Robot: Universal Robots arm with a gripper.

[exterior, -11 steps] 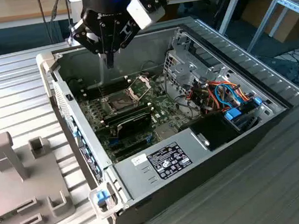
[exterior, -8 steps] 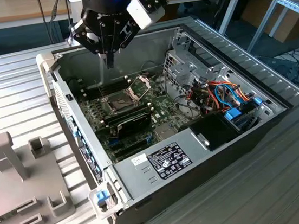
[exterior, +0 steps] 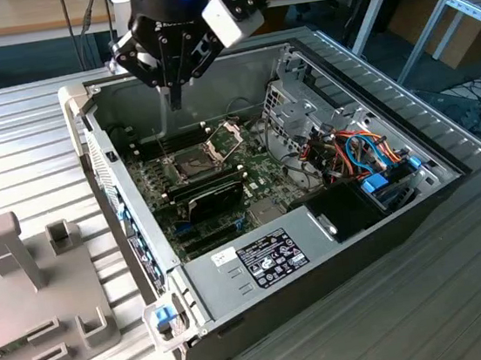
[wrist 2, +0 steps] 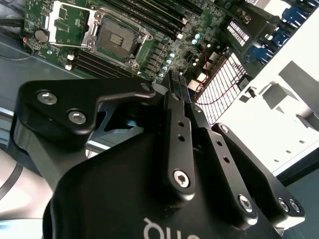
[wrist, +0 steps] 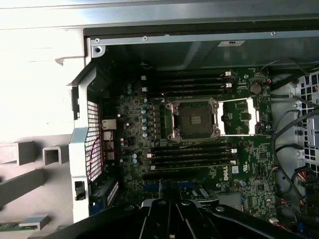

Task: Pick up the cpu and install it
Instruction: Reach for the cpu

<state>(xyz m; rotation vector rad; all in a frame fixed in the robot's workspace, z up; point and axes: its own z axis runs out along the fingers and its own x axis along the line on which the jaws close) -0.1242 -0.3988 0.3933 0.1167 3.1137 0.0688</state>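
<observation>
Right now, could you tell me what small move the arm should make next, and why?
Probably a short sideways shift to centre the gripper over the socket before lowering: the socket lies open, its frame hinged back, while the gripper hangs high above the motherboard, off to the socket's side. It does not hold the cpu.

Exterior view: looking down on the case from afar. Both wrist views: peering past the gripper, sharing the socket beyond the jaws.

Black claw hangs above open computer case on ribbed metal worktop; green motherboard exposed, socket frame hinged open; grey fixture at exterior view's left.
</observation>
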